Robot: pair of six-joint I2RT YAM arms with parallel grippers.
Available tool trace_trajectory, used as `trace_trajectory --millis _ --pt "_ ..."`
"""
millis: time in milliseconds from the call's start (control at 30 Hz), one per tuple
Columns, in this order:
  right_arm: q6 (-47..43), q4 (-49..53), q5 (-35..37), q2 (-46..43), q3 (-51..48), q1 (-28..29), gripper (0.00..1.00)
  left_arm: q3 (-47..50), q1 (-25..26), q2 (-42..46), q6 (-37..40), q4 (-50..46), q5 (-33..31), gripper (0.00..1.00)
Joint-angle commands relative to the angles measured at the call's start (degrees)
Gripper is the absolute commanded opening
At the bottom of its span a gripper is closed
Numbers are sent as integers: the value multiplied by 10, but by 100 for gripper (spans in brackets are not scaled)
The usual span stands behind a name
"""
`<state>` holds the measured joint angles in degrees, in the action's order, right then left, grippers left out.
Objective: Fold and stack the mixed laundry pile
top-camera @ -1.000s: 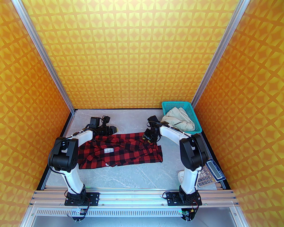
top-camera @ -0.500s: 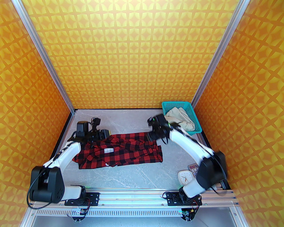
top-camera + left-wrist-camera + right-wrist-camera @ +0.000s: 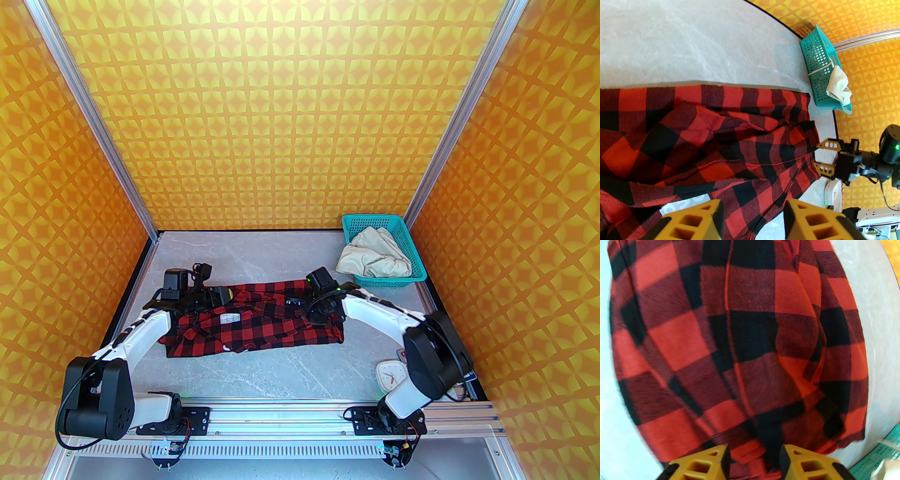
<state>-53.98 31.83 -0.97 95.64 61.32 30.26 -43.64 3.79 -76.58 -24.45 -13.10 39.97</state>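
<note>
Our left claw (image 3: 753, 211) stands half apart just above the shirt (image 3: 717, 131), near its white label (image 3: 229, 318), and holds nothing. Our right claw (image 3: 819, 155) is also half apart. Its jaws sit astride the shirt's right-hand edge with cloth showing between them, but we judge it has not yet pinched the cloth.

The shirt lies rumpled across the middle of the counter, its far edge fairly straight and loose folds and seams bunched over the body. We expect it to be light, limp and not slippery. It should drape from wherever we lift it and will not hold a crease unless pressed flat. The best holds look like the hem corners on the right and the shoulder or collar seam on the left, where doubled cloth gives the fingers something to bite. A pinch in the middle would likely only gather a single layer.

Outward, bare counter runs both beyond the shirt and on the near side, which gives us room to spread and fold. The trousers (image 3: 375, 260) sit heaped in the basket (image 3: 370, 218) at the far right corner, spilling over its near rim. A small white clock (image 3: 391, 375) lies close by the right arm, and the left wall stands near the left arm.
</note>
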Motion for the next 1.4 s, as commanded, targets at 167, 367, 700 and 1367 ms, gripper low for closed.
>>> trace_trajectory --millis 167,367,700,1367 --pt "-54 -16 43 39 30 1 27 11 0 8 -3 -1 -15 47" --pt "37 105 -30 7 99 1 1 6 0 -4 -10 18 -25 47" --pt "235 229 -142 -34 126 -7 0 -27 -1 -58 -23 58 -37 47" --pt "416 320 -108 245 376 -114 3 -104 -19 -212 -29 122 -75 46"
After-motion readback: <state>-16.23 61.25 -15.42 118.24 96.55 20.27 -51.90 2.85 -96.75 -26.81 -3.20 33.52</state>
